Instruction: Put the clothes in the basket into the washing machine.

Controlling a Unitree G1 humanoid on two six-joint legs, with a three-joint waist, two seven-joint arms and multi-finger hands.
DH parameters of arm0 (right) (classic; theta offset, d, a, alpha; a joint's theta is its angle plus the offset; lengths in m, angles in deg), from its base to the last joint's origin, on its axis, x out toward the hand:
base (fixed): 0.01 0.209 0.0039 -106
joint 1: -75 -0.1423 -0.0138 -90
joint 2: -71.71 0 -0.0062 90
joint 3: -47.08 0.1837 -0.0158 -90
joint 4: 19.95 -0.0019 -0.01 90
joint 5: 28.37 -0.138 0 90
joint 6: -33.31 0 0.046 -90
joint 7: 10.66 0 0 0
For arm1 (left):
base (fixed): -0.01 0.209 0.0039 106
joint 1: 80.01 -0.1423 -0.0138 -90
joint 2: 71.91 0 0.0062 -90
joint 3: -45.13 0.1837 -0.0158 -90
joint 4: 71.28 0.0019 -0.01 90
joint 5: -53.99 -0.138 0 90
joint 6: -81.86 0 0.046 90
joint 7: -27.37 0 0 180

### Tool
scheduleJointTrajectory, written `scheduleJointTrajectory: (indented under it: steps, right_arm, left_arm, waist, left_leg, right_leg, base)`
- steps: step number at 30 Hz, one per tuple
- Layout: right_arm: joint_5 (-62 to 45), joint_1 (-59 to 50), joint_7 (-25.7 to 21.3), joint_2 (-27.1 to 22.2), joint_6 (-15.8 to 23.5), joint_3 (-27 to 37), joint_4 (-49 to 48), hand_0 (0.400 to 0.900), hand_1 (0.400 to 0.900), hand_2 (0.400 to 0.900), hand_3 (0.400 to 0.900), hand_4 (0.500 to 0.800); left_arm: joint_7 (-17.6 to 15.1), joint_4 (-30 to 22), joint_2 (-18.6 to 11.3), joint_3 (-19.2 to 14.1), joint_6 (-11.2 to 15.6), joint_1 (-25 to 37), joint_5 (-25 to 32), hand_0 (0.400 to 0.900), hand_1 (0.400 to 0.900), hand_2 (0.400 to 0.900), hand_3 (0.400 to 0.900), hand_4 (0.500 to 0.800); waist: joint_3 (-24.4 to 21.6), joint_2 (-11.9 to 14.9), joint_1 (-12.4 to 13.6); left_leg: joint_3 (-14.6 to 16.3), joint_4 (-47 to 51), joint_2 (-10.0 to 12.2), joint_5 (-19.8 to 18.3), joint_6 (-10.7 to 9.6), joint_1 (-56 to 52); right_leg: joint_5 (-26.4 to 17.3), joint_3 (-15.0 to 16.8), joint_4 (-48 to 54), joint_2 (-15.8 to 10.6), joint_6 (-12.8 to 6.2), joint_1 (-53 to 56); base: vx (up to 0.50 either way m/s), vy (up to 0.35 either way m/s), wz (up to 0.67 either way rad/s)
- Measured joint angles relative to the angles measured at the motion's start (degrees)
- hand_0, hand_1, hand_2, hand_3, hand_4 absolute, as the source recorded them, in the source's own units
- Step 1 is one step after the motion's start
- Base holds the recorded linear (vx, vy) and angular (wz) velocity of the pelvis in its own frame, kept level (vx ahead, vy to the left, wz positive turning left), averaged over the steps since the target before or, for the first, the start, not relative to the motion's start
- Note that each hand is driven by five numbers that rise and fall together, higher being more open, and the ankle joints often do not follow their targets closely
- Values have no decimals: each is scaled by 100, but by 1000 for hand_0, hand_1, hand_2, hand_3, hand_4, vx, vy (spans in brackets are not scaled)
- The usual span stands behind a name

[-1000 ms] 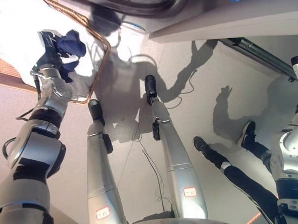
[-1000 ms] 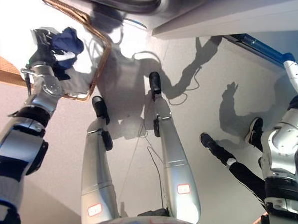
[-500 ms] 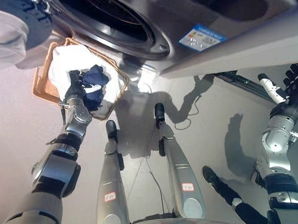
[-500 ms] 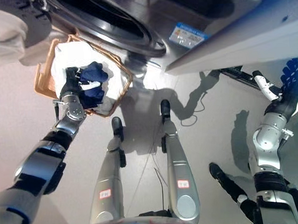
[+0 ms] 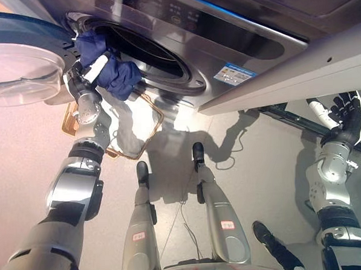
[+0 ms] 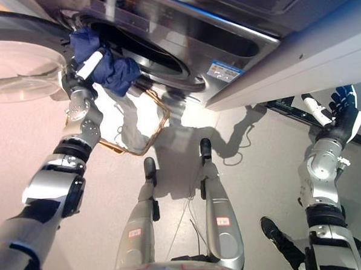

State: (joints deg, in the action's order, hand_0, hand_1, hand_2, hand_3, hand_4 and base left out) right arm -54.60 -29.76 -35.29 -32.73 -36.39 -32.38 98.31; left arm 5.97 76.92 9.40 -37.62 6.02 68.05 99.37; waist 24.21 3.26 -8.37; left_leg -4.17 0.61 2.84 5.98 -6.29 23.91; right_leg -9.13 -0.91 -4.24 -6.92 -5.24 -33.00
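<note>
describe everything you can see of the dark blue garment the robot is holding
The dark blue garment is soft, crumpled cloth, bunched into a loose bundle. The left robot hand has its fingers curled round it and holds it up at the open mouth of the washing machine, beside the open round door. Its upper end reaches the rim of the opening; the rest hangs clear, above the basket on the floor. No print or seams can be made out.

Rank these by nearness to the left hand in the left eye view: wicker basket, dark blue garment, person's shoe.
From the left hand:
1. dark blue garment, gripped in it, at the washer's open drum.
2. wicker basket, on the floor just below.
3. person's shoe, far off at lower right.
</note>
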Motion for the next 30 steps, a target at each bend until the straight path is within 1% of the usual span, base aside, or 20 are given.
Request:
scheduleJointTrajectory:
  steps: [1, 3, 7, 11, 13, 14, 16, 19, 21, 22, 23, 26, 30]
  right_arm:
    - [-46, -32, 5, -3, 0, 0, 35, 900, 900, 900, 900, 800]
    - [-144, -72, 17, -31, -7, 3, 75, 900, 900, 900, 900, 800]
    - [-207, -102, 17, -203, -6, 86, 82, 900, 900, 900, 900, 800]
    - [-208, -211, 16, -350, 20, 123, 67, 900, 900, 900, 900, 800]
    - [-205, -227, 16, -469, 47, 235, 52, 900, 900, 900, 900, 800]
    - [-221, -311, 14, -473, 44, 255, 81, 900, 900, 900, 900, 800]
    - [-256, -380, 12, -472, 43, 246, 53, 900, 900, 900, 900, 800]
    - [-290, -249, -6, -483, 122, 257, -249, 900, 900, 900, 900, 800]
    - [-290, -243, 21, -457, 115, 253, -308, 900, 900, 900, 900, 800]
    - [-290, -241, 28, -448, 100, 244, -304, 900, 900, 900, 900, 800]
    - [-289, -226, 31, -449, 102, 246, -303, 900, 900, 900, 900, 800]
    - [-288, -108, 26, -462, 127, 294, -299, 900, 900, 900, 900, 800]
    - [-287, -93, 92, -435, 102, 297, -291, 900, 900, 900, 900, 800]
  left_arm:
    - [48, 0, 0, -39, 4, 50, 85, 400, 400, 400, 400, 500]
    - [43, 4, 29, -41, 10, 158, 201, 400, 400, 400, 400, 500]
    - [36, 146, 121, -41, 18, 505, 227, 400, 400, 400, 400, 500]
    - [28, 183, 174, -30, 27, 765, 319, 400, 400, 400, 400, 500]
    - [36, 182, 212, -31, 108, 1056, 399, 400, 400, 400, 400, 500]
    - [35, 182, 205, -38, 111, 1109, 459, 400, 400, 400, 400, 500]
    - [49, 185, 283, -37, 116, 1107, 623, 400, 400, 400, 400, 500]
    - [219, 94, 372, -36, 240, 1148, 741, 400, 400, 400, 400, 500]
    - [312, 136, 370, -42, 222, 1163, 900, 400, 400, 400, 400, 500]
    - [317, 213, 368, -47, 219, 1118, 953, 639, 639, 639, 639, 644]
    - [317, 238, 359, -58, 219, 1056, 972, 900, 900, 900, 900, 800]
    - [365, 211, 287, -45, 228, 1072, 959, 900, 900, 900, 900, 800]
    - [322, 385, 159, -77, 216, 1027, 934, 900, 900, 900, 900, 800]
  waist:
    - [0, 0, -31]
    - [-1, -2, -110]
    - [-13, -15, -186]
    - [-14, -15, -300]
    - [-15, -14, -328]
    - [-12, -8, -367]
    - [-13, -10, -421]
    - [-135, -4, -462]
    - [-130, -4, -470]
    - [-130, -4, -460]
    - [-133, -8, -456]
    - [-146, -9, -458]
    - [-144, -14, -431]
  left_leg:
    - [3, 8, 10, 0, 0, 1]
    - [2, 55, 31, 13, -14, 7]
    - [1, 89, 57, 33, -32, 207]
    - [5, 170, 111, 44, -49, 313]
    - [-3, 174, 112, 76, -61, 507]
    - [3, 182, 126, 81, -62, 513]
    - [13, 211, 154, 80, -63, 401]
    - [71, 270, 160, 79, -73, 517]
    - [71, 277, 173, 117, -82, 549]
    - [93, 287, 184, 117, -82, 476]
    - [114, 308, 194, 115, -83, 425]
    - [88, 302, 180, 138, -102, 543]
    - [88, 301, 198, 183, -119, 515]
  right_leg:
    - [-17, 4, 36, 10, 4, 6]
    - [-28, -3, 76, 30, 13, 0]
    - [-66, 0, 122, 58, 25, -200]
    - [-82, 2, 125, 115, 45, -355]
    - [-96, 1, 117, 115, 59, -556]
    - [-103, 2, 117, 126, 66, -573]
    - [-128, 15, 117, 155, 100, -490]
    - [-126, 11, 112, 165, 98, -660]
    - [-143, 16, 110, 173, 111, -707]
    - [-149, 22, 110, 185, 119, -664]
    - [-161, 20, 110, 198, 136, -628]
    - [-161, -6, 108, 184, 136, -720]
    - [-186, 2, 107, 205, 148, -707]
  base:
    - [0, 0, 0]
    - [0, 0, 0]
    - [7, -6, -6]
    - [8, -13, -8]
    - [18, -9, -6]
    - [15, -5, -7]
    - [13, -8, -8]
    - [19, 3, -8]
    - [10, 3, -2]
    - [0, 0, 0]
    - [0, 0, 0]
    - [0, 0, 0]
    - [0, 0, 0]
